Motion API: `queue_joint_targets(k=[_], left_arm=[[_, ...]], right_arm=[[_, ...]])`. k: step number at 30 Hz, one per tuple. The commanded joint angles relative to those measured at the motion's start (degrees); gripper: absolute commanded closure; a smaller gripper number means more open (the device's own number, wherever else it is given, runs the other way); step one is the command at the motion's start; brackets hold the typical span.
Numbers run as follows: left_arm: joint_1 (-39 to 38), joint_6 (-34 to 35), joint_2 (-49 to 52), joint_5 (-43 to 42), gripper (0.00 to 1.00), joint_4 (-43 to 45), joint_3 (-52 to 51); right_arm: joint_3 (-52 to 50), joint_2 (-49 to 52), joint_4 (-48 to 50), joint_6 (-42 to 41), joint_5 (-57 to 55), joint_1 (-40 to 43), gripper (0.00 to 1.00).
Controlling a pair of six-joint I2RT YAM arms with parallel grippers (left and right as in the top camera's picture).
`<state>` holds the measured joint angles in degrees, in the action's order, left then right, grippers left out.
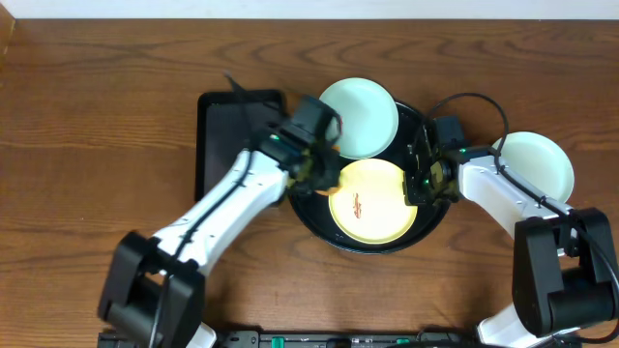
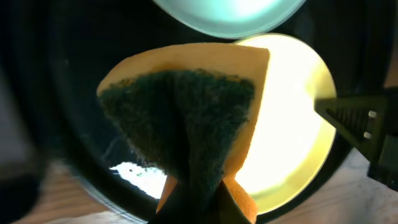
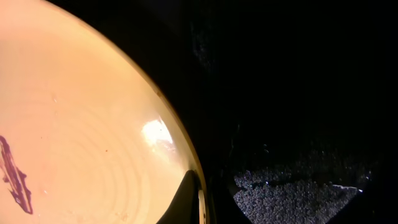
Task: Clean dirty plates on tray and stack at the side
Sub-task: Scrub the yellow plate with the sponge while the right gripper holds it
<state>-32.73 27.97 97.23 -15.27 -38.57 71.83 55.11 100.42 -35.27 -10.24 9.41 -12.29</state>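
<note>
The round black tray (image 1: 311, 215) holds a pale yellow plate (image 1: 379, 215) with a reddish-brown smear (image 1: 355, 205) and a mint-blue plate (image 1: 363, 116) at its far side. A second mint-blue plate (image 1: 537, 162) lies on the table to the right of the tray. My left gripper (image 1: 324, 166) is shut on an orange sponge with a dark green scouring face (image 2: 186, 112), held just above the yellow plate's left edge (image 2: 292, 112). My right gripper (image 1: 422, 184) is shut on the yellow plate's right rim (image 3: 199, 199). The smear also shows in the right wrist view (image 3: 12, 174).
A smaller rectangular black tray (image 1: 218, 130) lies left of the round tray, partly under my left arm. The table is brown wood (image 1: 97, 116). My right arm lies between the round tray and the off-tray mint plate.
</note>
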Motion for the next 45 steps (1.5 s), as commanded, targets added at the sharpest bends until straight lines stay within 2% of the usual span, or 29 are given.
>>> queue_joint_targets(k=[1,9,16,23,29,31,33,36,45], left_arm=[[-3.2,7.8,3.1,-1.2,0.92,2.4,1.2],[-8.6,13.4,12.5,-9.9,0.92,14.7,1.2],[-9.7,15.6,18.9,-9.4,0.92,15.5,1.2],[-7.6,17.2,20.3,7.2,0.91,4.1,1.2],[-5.4,17.2,20.2,12.6,0.90,-1.3,2.7],[-5.1,17.2,20.2,17.7,0.90,-4.2,4.2],[-5.1,17.2,20.2,18.1,0.89,-3.8,4.7],[-5.4,17.2,20.5,16.1,0.89,-0.7,4.7],[-9.7,19.3,26.3,-8.3,0.87,15.3,4.5]], right_arm=[[-0.6,2.4,0.4,-1.0,-4.0,-0.4,0.99],[-0.6,2.4,0.2,-1.7,-4.0,-0.4,0.99],[-0.6,2.4,0.1,-1.7,-4.0,-0.4,0.99],[-0.6,2.4,-0.3,-1.9,-4.0,-0.5,0.99],[-0.6,2.4,-0.4,-1.9,-4.0,-0.5,0.99],[-0.6,2.4,-0.6,-1.9,-4.0,-0.5,0.99],[-0.6,2.4,-0.7,-1.9,-4.0,-0.5,0.99],[-0.6,2.4,-0.7,-1.9,-4.0,-0.5,0.99],[-0.6,2.4,-1.2,-1.9,-4.0,-0.5,0.99]])
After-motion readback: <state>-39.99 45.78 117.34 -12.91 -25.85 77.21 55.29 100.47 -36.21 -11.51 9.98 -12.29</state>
